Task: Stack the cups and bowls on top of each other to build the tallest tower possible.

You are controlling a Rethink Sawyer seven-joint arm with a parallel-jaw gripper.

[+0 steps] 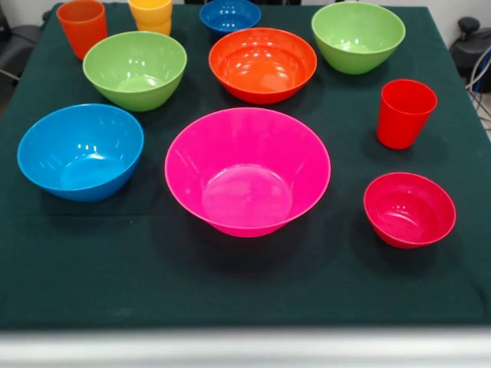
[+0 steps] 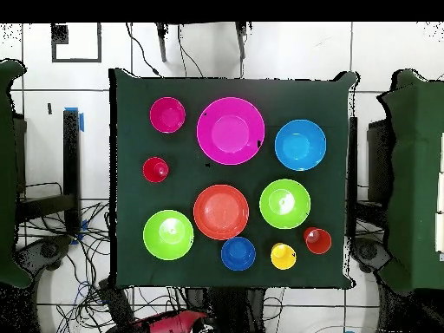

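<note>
Only a small bit of the robot is showing, and only in the overhead view. A red arm section (image 2: 176, 325) is peeking out just past the table's edge on the robot's side. Its curved red shell is sitting against black parts (image 2: 146, 326). The rest is looking too dark to make out.

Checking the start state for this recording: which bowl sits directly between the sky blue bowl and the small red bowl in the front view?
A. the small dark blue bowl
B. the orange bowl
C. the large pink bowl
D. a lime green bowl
C: the large pink bowl stands upright between the sky blue bowl and the small red bowl, touching neither.
</note>
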